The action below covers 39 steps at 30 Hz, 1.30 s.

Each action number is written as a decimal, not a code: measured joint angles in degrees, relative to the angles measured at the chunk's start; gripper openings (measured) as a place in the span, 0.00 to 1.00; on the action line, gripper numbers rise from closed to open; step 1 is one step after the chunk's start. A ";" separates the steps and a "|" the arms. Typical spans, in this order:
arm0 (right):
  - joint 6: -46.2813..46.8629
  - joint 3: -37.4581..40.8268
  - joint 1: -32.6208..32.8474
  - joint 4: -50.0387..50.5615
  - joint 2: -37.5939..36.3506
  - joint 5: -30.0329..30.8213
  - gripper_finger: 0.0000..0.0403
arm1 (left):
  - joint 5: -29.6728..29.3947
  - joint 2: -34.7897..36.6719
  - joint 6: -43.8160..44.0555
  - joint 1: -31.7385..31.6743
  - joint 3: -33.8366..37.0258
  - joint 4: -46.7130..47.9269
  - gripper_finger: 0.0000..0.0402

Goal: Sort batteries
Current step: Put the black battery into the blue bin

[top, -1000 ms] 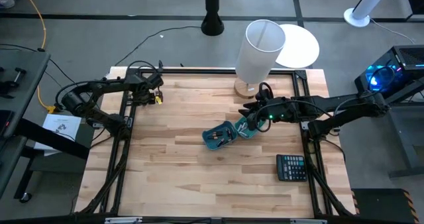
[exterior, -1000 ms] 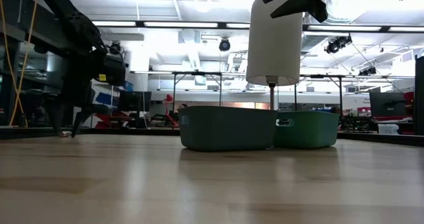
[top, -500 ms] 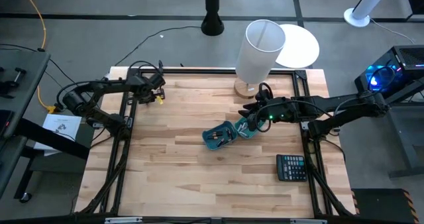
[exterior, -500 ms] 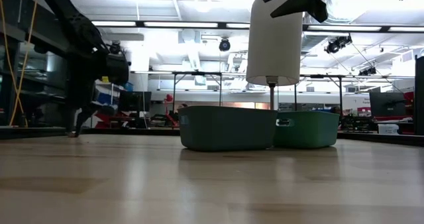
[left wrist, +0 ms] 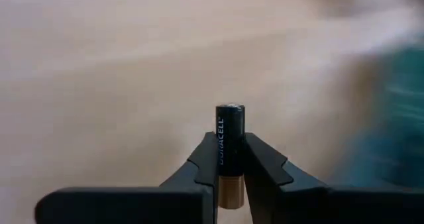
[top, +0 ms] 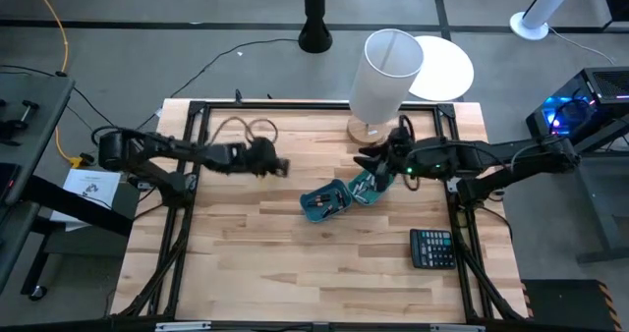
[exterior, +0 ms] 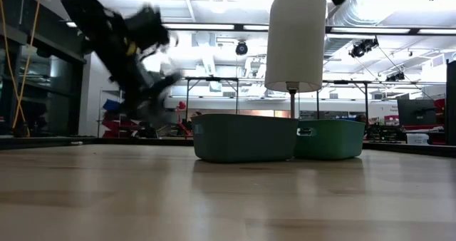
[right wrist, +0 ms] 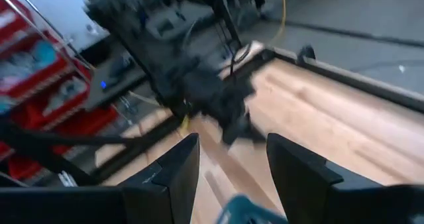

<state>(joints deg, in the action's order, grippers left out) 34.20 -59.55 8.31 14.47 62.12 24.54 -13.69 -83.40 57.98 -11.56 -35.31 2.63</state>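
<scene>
A pale wooden table (top: pixel 295 253) with a black frame stands on grey floor; the low view shows a bright workshop with ceiling lights behind it. Landmark: two teal bins (top: pixel 339 196) near the table's middle. Left of the bins, the left tool (top: pixel 278 165) hangs above the wood, clamped on a dark, copper-ended battery (left wrist: pixel 230 151); its long axis runs along the fingers, black end pointing outward toward the bins. Behind the bins stands a white lamp (top: pixel 385 77). Just right of them the right tool (top: pixel 366 158) hovers, fingers apart. A black calculator (top: pixel 432 248) lies farther right, nearer the front.
</scene>
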 joint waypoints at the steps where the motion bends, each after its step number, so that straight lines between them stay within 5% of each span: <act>1: -0.75 0.00 0.11 -0.93 -0.51 0.52 0.43 | -0.35 0.00 0.49 2.71 -0.20 -4.21 0.08; 4: -1.84 0.00 0.09 -2.68 -1.67 2.33 0.43 | -3.17 -0.62 -0.79 9.64 -4.12 -9.41 0.08; 12: -1.36 0.00 -0.83 -3.18 -1.85 4.91 0.43 | 0.30 -9.20 -21.15 17.13 -22.48 -1.24 0.08; 22: 0.07 0.00 -0.43 -3.09 -1.81 4.90 0.43 | 6.27 -14.02 -26.76 12.46 -32.54 27.00 0.48; 25: -0.92 0.00 -0.45 -3.07 -1.81 4.91 0.43 | 2.85 -10.86 -28.30 10.34 -32.53 34.95 0.55; 29: -1.19 0.00 -0.45 -3.05 -1.81 4.91 0.43 | -11.96 -3.79 -25.34 3.03 -28.00 44.15 0.57; 33: -1.39 0.00 -0.45 -2.56 -1.79 4.87 0.43 | -5.74 1.99 -23.73 -13.70 -21.10 47.21 0.56; 39: -3.20 0.00 -0.45 -2.18 -1.79 4.82 0.43 | -3.56 -0.06 -29.63 -32.23 -19.87 53.47 0.51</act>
<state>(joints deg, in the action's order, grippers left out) 31.00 -59.55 7.86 12.29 60.34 29.36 -17.24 -83.46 28.34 -43.79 -55.18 56.10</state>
